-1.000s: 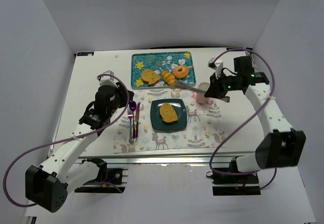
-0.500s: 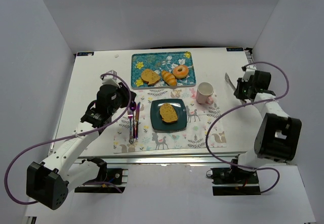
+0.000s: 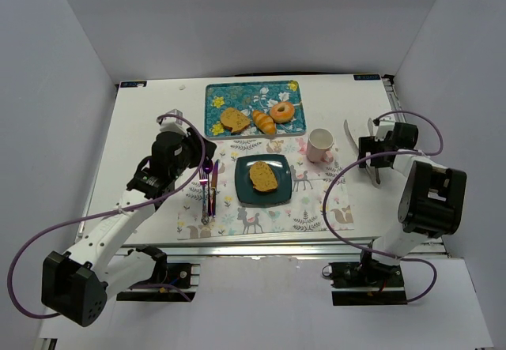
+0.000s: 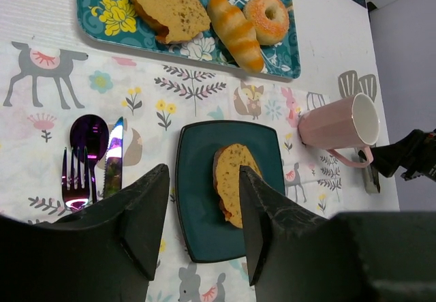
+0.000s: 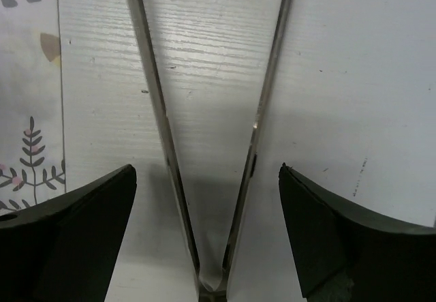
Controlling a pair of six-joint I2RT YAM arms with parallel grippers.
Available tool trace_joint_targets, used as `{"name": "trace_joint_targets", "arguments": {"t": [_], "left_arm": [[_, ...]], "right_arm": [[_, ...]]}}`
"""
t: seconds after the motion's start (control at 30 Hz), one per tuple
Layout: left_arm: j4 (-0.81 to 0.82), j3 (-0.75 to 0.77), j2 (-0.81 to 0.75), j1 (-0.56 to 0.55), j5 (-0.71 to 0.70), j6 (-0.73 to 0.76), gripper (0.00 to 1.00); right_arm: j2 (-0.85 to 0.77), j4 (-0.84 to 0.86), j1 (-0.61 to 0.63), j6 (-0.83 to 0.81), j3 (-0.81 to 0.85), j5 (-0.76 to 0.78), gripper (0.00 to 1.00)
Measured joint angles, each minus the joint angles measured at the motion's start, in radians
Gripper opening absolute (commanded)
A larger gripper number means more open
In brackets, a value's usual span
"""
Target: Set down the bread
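Observation:
The bread (image 3: 263, 175) (image 4: 235, 183), a flat golden-orange oval slice, lies on the dark square plate (image 3: 241, 186) (image 4: 194, 206) in the middle of the placemat. My left gripper (image 3: 183, 151) (image 4: 203, 176) hovers left of the plate, open, with nothing between its fingers. At the table's right edge my right gripper (image 3: 368, 152) (image 5: 208, 172) stands wide open. The metal tongs (image 3: 349, 133) (image 5: 155, 111) lie on the white table between its fingers, and neither finger touches them.
A teal tray (image 3: 213, 97) (image 4: 88, 16) at the back holds a browner slice (image 3: 234, 118), a croissant (image 3: 262, 121) and a donut (image 3: 281, 112). A pink mug (image 3: 320, 143) (image 4: 337, 128) stands right of the plate. The fork, spoon and knife (image 3: 209, 184) (image 4: 88, 159) lie left of it.
The right arm swung from the tray to the table's right edge with the tongs, then opened; the tongs now lie free. The left gripper opened wider in place.

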Motion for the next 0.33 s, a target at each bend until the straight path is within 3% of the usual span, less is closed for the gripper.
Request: {"name": "trace_joint_targets", "arguments": {"t": [0.17,0.33], "left_arm": [[0.006,0.000,0.000,0.000,-0.007,-0.001,0.56],[0.007,0.000,0.004,0.000,-0.013,-0.001,0.55]], "right_arm": [[-0.077,-0.060,-0.003,-0.026,0.027,-0.013,0.89],[-0.138,-0.167,0.044,0.001,0.259,0.002,0.89]]}}
